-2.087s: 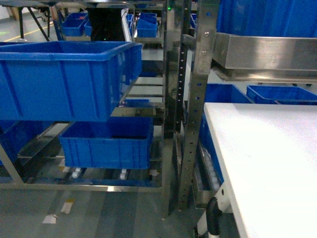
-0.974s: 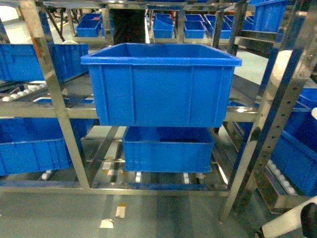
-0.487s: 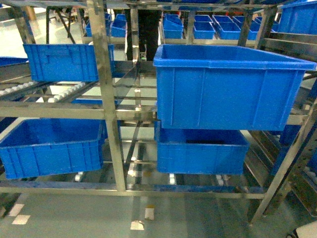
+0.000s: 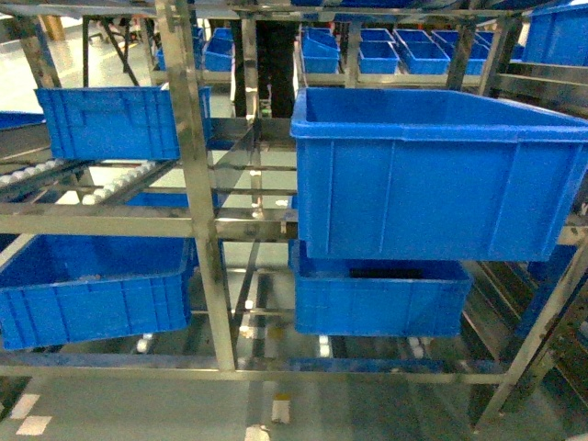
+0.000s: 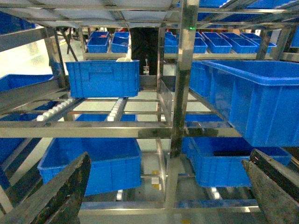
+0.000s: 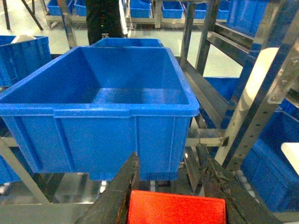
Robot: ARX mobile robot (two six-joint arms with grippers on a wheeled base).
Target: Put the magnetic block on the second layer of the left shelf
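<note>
The right gripper (image 6: 170, 196) carries the magnetic block (image 6: 175, 210) clamped between its 2 dark fingers, the red face filling the bottom of the right wrist view. Straight ahead of the jaws and a little above them stands the large deep blue bin (image 6: 100, 100), its open mouth facing up on the left shelf second layer (image 4: 138, 220), a run of shiny steel rails and posts. The block is held low in front of the bin's front wall, so the coming move looks to turn on lifting it over the thick rim before carrying it forward. The left gripper (image 5: 163, 186) holds nothing, its 2 fingers spread wide at the edges of its own view, facing the rack's middle post (image 5: 182, 93). The right arm is the nearer to the bin. Neither arm shows in the head view.
</note>
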